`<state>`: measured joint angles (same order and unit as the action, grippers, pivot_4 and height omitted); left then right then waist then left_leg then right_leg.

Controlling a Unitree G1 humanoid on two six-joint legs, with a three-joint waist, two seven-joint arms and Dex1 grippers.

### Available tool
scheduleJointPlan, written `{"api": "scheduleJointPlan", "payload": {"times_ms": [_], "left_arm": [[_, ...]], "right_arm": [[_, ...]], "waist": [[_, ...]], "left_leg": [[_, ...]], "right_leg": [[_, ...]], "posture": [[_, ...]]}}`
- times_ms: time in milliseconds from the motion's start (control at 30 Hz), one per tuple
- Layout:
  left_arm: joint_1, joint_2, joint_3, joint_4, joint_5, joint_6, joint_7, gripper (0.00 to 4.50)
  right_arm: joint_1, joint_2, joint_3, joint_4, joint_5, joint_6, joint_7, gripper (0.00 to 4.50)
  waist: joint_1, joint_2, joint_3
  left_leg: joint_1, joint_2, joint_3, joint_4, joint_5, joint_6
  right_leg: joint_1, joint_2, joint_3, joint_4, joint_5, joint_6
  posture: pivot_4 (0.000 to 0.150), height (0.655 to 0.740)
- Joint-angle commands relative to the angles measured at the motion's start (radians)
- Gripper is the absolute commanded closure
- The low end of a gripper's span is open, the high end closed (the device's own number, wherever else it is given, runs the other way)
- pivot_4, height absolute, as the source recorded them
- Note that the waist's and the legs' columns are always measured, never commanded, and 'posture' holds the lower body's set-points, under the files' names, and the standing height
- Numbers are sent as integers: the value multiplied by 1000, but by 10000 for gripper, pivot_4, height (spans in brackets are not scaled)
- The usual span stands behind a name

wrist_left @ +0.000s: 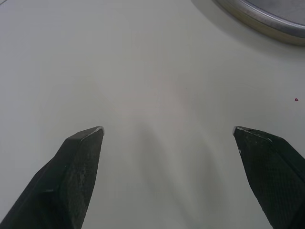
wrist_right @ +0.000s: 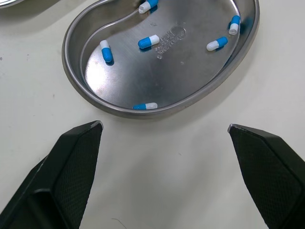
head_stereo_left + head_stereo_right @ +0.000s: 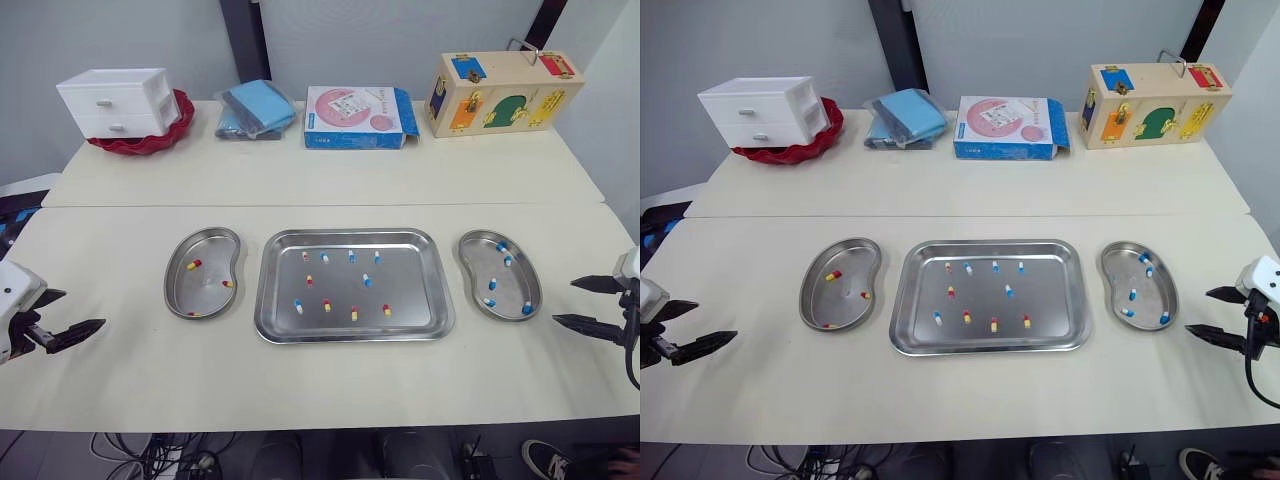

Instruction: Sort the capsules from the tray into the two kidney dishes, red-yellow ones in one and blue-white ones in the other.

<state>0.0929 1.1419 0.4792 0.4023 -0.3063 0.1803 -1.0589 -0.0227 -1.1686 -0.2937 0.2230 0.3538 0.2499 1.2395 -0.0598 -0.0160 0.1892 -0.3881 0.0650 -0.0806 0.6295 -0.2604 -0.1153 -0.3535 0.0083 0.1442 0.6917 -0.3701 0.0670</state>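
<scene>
Your capsules [image 3: 367, 281] look light, smooth and ready to roll, so pinch each across its middle. A mix of both colours lies scattered in the tray [image 3: 410, 290] at centre frame. The left kidney dish [image 3: 205, 285] holds red-yellow ones and the right kidney dish [image 3: 510, 285] blue-white. The left gripper [image 3: 70, 312] and right gripper [image 3: 566, 301] stand spread and empty at the lower side edges.

"How was the light over the table [image 3: 130, 390]?"

"Bright and even, probably from overhead. The tray [image 3: 350, 336] cast only a thin, soft shadow along its near rim."

"Any glare?"

"A mild sheen lay on the right kidney dish [image 2: 128, 78], and faint shadow streaks fell between the left gripper [image 1: 167, 129]'s spread fingers."
</scene>
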Motion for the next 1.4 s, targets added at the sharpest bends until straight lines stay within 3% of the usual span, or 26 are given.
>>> {"api": "scheduleJointPlan", "payload": {"times_ms": [33,1100,1300,1400], "left_arm": [[-23,12,11,26,11,-26,-11,0],[-69,5,-15,119,41,-102,-93,0],[85,-22,63,-53,-55,-90,-240,0],[238,-144,111,-335,-174,-72,-282,0]], "right_arm": [[-15,-1,-29,4,-2,-15,3,344],[-23,-1,-28,24,-21,-28,16,344],[-28,-3,-26,40,-24,-32,20,344],[-33,-9,-29,52,-26,-37,26,344]], "waist": [[0,0,0],[-1,0,0],[-2,0,0],[-2,0,0]], "left_leg": [[0,0,0,0,0,0],[2,0,0,2,0,0],[2,0,0,3,0,0],[2,0,1,3,0,0]], "right_leg": [[0,0,0,0,0,0],[0,0,0,5,0,0],[0,0,0,5,0,0],[1,0,1,5,0,0]], "posture": [[1500,7400],[1500,7400],[1500,7400],[1500,7400]]}}
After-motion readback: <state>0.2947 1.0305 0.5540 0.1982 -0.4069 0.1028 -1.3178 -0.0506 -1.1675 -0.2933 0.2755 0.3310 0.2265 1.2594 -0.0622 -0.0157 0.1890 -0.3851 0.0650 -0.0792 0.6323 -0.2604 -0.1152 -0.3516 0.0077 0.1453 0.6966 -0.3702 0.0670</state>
